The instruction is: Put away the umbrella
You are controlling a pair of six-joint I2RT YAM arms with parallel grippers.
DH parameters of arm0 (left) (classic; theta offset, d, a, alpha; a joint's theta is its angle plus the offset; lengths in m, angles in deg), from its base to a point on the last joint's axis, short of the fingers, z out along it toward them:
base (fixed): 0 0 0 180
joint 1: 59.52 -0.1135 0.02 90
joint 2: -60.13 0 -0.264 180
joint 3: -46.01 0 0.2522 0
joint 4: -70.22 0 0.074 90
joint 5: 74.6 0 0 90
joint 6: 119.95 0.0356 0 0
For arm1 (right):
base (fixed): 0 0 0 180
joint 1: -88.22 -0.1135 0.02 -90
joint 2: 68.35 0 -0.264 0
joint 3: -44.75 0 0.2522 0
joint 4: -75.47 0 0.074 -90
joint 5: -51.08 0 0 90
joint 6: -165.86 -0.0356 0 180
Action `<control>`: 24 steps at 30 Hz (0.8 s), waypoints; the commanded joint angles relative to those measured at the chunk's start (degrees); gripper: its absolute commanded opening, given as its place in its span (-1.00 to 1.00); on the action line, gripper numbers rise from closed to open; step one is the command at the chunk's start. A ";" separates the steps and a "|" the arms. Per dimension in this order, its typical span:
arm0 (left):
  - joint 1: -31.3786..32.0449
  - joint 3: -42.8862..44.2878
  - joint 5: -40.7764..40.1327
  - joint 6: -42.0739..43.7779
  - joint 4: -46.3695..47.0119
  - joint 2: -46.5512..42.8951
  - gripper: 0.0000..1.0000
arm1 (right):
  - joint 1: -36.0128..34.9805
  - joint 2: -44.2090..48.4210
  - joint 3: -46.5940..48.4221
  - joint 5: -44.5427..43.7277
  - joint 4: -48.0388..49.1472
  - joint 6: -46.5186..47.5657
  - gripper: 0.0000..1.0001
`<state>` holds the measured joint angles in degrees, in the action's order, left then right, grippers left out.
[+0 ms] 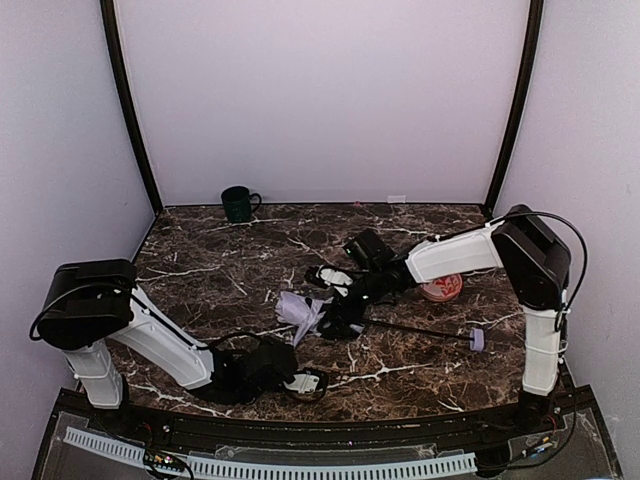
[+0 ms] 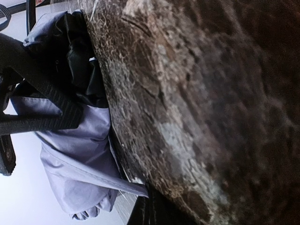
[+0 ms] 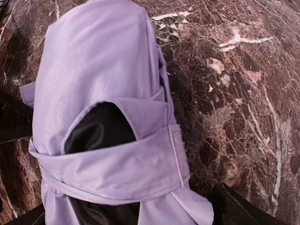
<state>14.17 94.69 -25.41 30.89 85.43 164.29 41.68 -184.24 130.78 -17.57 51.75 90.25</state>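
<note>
The umbrella lies on the marble table, its lavender fabric bundle (image 1: 298,310) left of centre. Its thin black shaft (image 1: 420,330) runs right to the small lavender handle (image 1: 477,340). My right gripper (image 1: 338,303) is over the bundle's right end. In the right wrist view the bundle (image 3: 103,61), wrapped by its strap with black lining showing, fills the space between my wide-apart fingers (image 3: 234,206), so the right gripper (image 3: 131,216) is open around it. My left gripper (image 1: 310,382) lies low on the table just in front of the bundle. Its wrist view shows the fabric (image 2: 79,154) and the right gripper's black fingers (image 2: 42,89). Its own jaws are not clear.
A dark green mug (image 1: 238,203) stands at the back left by the wall. A red-patterned bowl (image 1: 442,288) sits just behind the shaft under the right forearm. The marble table (image 1: 220,270) is walled at the back and both sides.
</note>
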 commanded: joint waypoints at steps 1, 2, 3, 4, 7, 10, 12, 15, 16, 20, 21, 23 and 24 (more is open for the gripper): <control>0.64 -1.47 -0.40 -2.46 -4.48 1.57 -1.00 | 1.95 3.05 1.57 1.32 -3.64 3.04 0.99; 0.59 -1.51 -0.40 -3.03 -4.94 1.50 -1.00 | 1.90 3.75 1.49 1.65 -3.54 3.58 0.99; 0.59 -1.50 -0.45 -3.68 -5.35 1.41 -1.00 | 1.82 4.40 1.52 1.80 -3.66 4.21 0.99; 0.66 -1.55 -0.53 -4.20 -5.65 1.40 -1.00 | 1.74 5.11 1.64 1.87 -3.95 5.01 0.99; 0.61 -1.60 -0.67 -5.21 -5.99 1.35 -1.00 | 1.64 6.44 1.97 1.41 -5.31 6.97 1.00; 0.62 -1.25 -1.26 -5.28 -6.03 1.31 -1.00 | 1.36 7.42 1.39 1.51 -6.70 8.94 0.99; 0.67 -0.90 -1.24 -5.48 -6.12 1.16 -1.00 | 0.80 7.14 0.22 1.72 -6.37 10.25 0.99; 0.64 -0.86 -0.76 -6.37 -6.66 1.09 -1.00 | -0.21 4.50 0.40 -0.68 -6.45 11.80 0.99; 0.64 -0.90 -0.76 -6.55 -6.77 1.13 -1.00 | -0.54 3.47 0.60 -1.75 -6.43 12.19 0.99; 0.66 -0.80 -1.01 -6.86 -7.34 0.87 -1.00 | -2.04 -0.06 0.47 -4.64 -5.95 12.45 0.99; 0.60 -0.80 -1.14 -6.99 -7.47 0.79 -1.00 | -2.52 -0.35 -0.11 -4.83 -5.73 12.50 0.99; 0.63 -0.65 -1.20 -7.69 -7.94 0.79 -1.00 | -3.48 -0.47 -1.33 -5.62 -4.62 12.63 0.91; 0.64 -0.56 -1.18 -8.07 -8.02 0.78 -1.00 | -4.03 -0.44 -1.82 -6.31 -4.29 12.60 0.84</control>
<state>14.63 94.93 -27.58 24.66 84.25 164.49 39.56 -183.72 130.49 -20.96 46.70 102.25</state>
